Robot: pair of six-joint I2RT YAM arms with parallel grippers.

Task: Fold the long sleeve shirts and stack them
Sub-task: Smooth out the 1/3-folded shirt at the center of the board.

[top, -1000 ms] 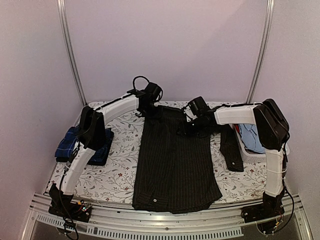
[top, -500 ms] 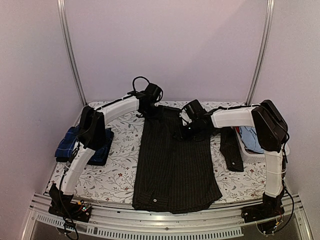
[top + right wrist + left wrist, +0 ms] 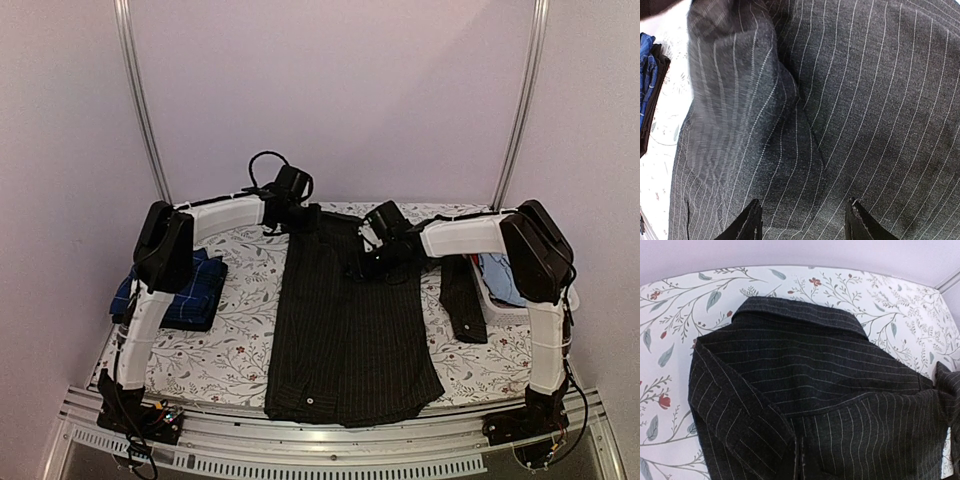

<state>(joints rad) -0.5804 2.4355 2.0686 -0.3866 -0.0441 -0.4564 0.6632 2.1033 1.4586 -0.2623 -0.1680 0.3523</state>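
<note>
The black pinstriped shirt (image 3: pixel 345 320) lies lengthwise down the middle of the table, collar at the far end. One sleeve (image 3: pixel 460 295) trails off to its right. My left gripper (image 3: pixel 291 200) hovers at the collar; the left wrist view shows the collar and shoulders (image 3: pixel 805 370), with the shut fingers at its bottom middle. My right gripper (image 3: pixel 373 257) is open just above the shirt's upper right part, its two fingertips (image 3: pixel 751 222) spread over the cloth (image 3: pixel 865 100) and holding nothing. The navy checked shirt (image 3: pixel 190 290) lies folded at the left edge.
A white basket (image 3: pixel 500 312) with light blue cloth in it stands at the right edge beside the sleeve. The table wears a floral cover (image 3: pixel 230 340). A metal rail runs along the near edge and purple walls close the back.
My left arm has drawn back and its elbow has risen, uncovering more of the navy shirt. My right gripper has shifted a little left over the black shirt.
</note>
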